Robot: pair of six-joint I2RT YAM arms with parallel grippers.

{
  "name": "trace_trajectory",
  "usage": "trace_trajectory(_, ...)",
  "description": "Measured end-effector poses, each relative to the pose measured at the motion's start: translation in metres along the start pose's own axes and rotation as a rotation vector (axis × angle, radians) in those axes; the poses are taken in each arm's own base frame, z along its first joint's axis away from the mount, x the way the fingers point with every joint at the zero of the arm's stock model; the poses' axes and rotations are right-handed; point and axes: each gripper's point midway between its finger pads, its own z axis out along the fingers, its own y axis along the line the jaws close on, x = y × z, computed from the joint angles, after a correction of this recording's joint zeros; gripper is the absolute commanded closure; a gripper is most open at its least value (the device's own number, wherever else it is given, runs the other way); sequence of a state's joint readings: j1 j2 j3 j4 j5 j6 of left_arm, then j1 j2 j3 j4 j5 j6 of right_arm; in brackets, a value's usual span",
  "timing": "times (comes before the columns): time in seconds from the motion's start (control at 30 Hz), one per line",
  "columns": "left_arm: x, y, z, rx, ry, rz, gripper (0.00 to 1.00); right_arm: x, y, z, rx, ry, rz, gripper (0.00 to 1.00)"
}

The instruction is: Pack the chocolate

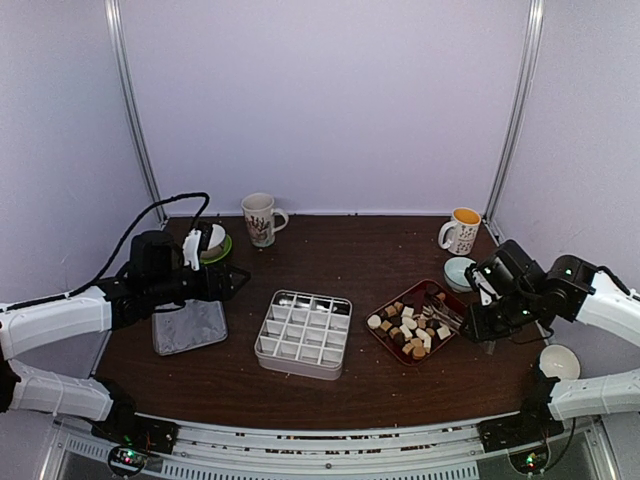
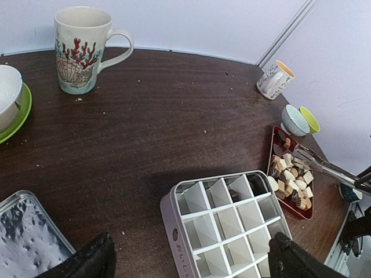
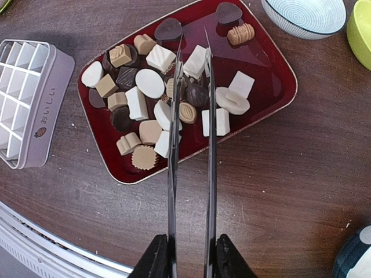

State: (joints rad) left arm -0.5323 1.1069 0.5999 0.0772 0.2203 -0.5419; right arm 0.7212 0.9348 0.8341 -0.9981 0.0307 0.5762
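Note:
The chocolate [image 1: 408, 328], several brown, tan and white pieces, lies in a red tray [image 1: 443, 291] right of centre; it also shows in the right wrist view [image 3: 152, 84] and the left wrist view [image 2: 291, 179]. A white gridded box [image 1: 303, 333] stands mid-table, its cells mostly empty [image 2: 226, 226]. My right gripper [image 3: 190, 255] is shut on the handles of long metal tongs [image 3: 210, 162], whose parted blades reach over the chocolates. My left gripper [image 2: 191, 260] is open and empty above the table beyond the box's far-left corner.
The box's metal lid [image 1: 190, 327] lies at left. A coral-pattern mug [image 1: 260, 218] and a white bowl on a green plate [image 1: 212, 243] stand at back left. An orange-lined mug [image 1: 461, 231], a blue bowl [image 1: 458, 272] and a white bowl [image 1: 558, 360] stand at right.

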Motion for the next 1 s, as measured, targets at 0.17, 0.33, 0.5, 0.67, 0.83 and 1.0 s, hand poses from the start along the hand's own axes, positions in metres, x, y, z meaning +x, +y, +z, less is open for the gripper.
trace_trajectory(0.17, 0.0, 0.0, 0.0, 0.0, 0.0, 0.0, 0.06, -0.003, 0.002, 0.0, -0.007, -0.01, 0.012, 0.7)
trace_trajectory(0.33, 0.0, 0.0, 0.0, -0.001, 0.001, -0.001, 0.06, -0.005, 0.003, 0.002, -0.011, -0.014, 0.03, 0.69)
trace_trajectory(0.5, 0.002, 0.002, 0.002, -0.004, 0.009, -0.003, 0.06, -0.004, 0.005, 0.006, -0.01, -0.005, 0.042, 0.68)
trace_trajectory(0.67, 0.003, 0.001, 0.002, -0.003, 0.01, -0.002, 0.06, -0.002, 0.005, 0.014, 0.005, 0.018, 0.05, 0.68)
trace_trajectory(0.83, 0.003, 0.001, 0.002, -0.003, 0.01, -0.002, 0.06, 0.005, 0.002, 0.022, 0.025, 0.047, 0.05, 0.7)
trace_trajectory(1.0, 0.003, 0.001, 0.002, -0.003, 0.01, -0.002, 0.06, 0.007, 0.002, 0.025, 0.026, 0.053, 0.051, 0.75)
